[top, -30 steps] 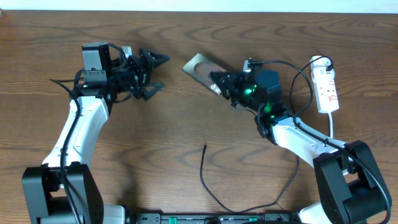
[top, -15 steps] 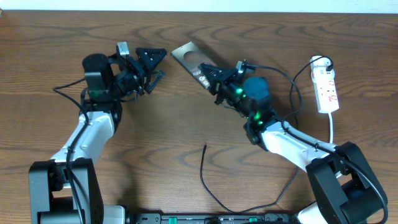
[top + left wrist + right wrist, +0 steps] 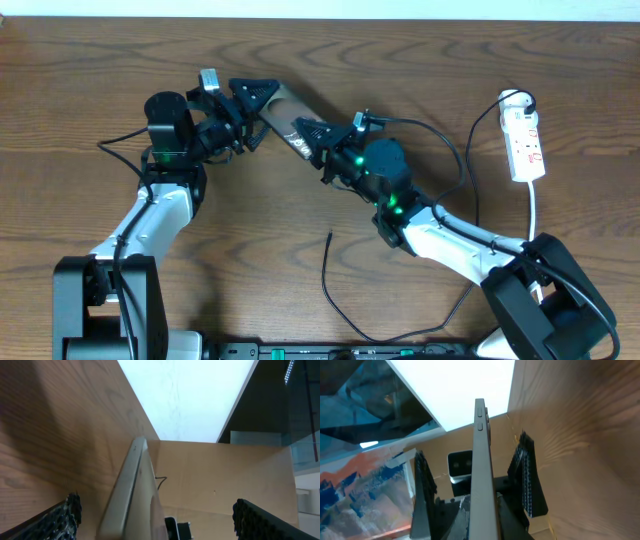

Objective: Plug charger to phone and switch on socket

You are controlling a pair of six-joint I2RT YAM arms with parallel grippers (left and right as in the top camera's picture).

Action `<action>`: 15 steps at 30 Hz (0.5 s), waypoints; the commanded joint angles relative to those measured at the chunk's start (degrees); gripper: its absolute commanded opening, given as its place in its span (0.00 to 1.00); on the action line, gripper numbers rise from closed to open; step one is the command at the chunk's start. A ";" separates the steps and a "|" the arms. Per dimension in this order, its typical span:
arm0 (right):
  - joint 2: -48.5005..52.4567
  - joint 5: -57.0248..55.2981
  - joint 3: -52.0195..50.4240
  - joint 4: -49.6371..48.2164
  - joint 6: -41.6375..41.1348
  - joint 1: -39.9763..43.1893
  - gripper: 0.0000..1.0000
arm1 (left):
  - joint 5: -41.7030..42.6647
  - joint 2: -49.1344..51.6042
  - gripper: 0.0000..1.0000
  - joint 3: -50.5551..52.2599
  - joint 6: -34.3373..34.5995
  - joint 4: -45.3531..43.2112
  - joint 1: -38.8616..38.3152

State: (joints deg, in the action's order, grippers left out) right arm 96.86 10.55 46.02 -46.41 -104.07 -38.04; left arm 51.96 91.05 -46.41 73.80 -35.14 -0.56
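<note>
The phone [image 3: 285, 110] is held off the table, edge-on in both wrist views [image 3: 127, 495] [image 3: 480, 450]. My right gripper [image 3: 312, 143] [image 3: 482, 525] is shut on its near end. My left gripper [image 3: 255, 112] [image 3: 155, 517] is open, with one finger [image 3: 70, 512] on each side of the phone's far end; I cannot tell whether they touch it. The charger [image 3: 328, 285], a thin black cable, lies on the table with its plug tip [image 3: 330, 234] free, below the right arm. The socket [image 3: 526, 140], a white power strip, lies at the far right, away from both grippers.
The socket's white cord [image 3: 533, 205] runs down the right side. The right arm's thick black cable [image 3: 450, 150] loops between the arm and the socket. The table's far edge [image 3: 320, 20] lies just beyond the phone.
My right gripper has carried the phone left and lifted it toward the left arm. My left gripper has barely moved and now straddles the phone's far end.
</note>
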 commanded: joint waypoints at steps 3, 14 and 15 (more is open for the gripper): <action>-0.42 -2.27 0.90 -0.98 -0.50 -1.90 0.01 | -2.25 -0.98 0.89 0.09 1.62 -0.55 0.04; -0.42 -3.58 0.90 -1.29 -0.76 -3.06 0.01 | -3.17 -0.98 0.50 0.09 2.43 -0.55 0.04; -0.42 -3.56 0.90 -1.46 -0.76 -3.06 0.01 | -3.19 -0.98 0.45 0.09 2.43 -0.55 0.04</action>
State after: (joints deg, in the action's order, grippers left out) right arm 96.86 8.19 46.02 -46.61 -104.44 -40.64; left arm 49.06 91.05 -46.37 76.66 -35.18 -0.56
